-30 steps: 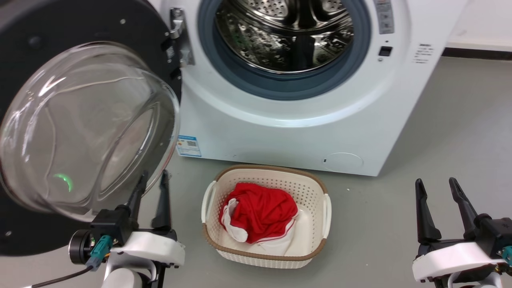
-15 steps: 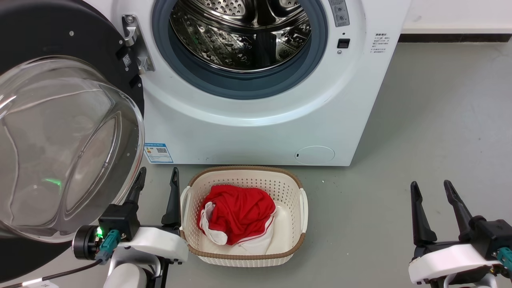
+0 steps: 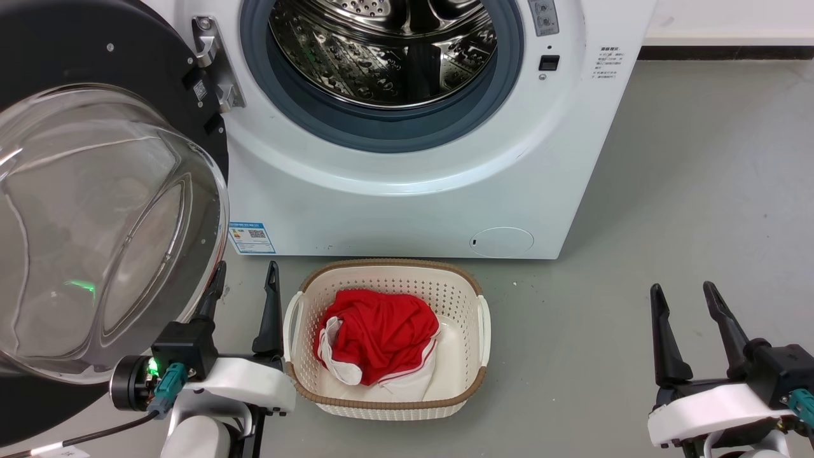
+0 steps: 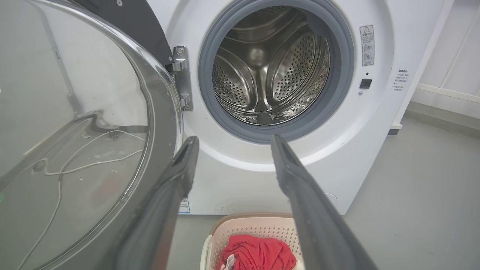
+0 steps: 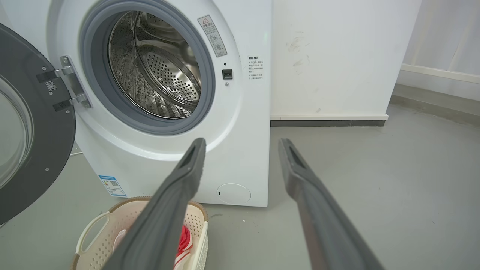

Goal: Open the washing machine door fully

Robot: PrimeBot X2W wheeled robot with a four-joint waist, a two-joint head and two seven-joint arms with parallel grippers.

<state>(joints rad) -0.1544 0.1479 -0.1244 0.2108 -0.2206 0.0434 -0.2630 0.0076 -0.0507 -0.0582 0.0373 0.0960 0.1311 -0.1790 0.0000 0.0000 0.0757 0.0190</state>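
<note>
Washing machine door (image 3: 108, 222) stands open, left of frame: glossy black disc, bulging clear glass bowl. Left claw (image 3: 247, 270), lower left: dark tapered fingers apart, empty, just beside bowl's rim. Right claw (image 3: 682, 289), lower right: apart, empty. Between them, cream perforated basket (image 3: 381, 270), crumpled red cloth (image 3: 381, 331). Above, boxy white washing machine (image 3: 394, 197), perforated steel drum (image 3: 381, 57).

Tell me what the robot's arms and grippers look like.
Left gripper and right gripper each have two long tapering dark fingers on a black block, a white wrist shell and a teal connector. The left also shows a black cable and green light.
</note>
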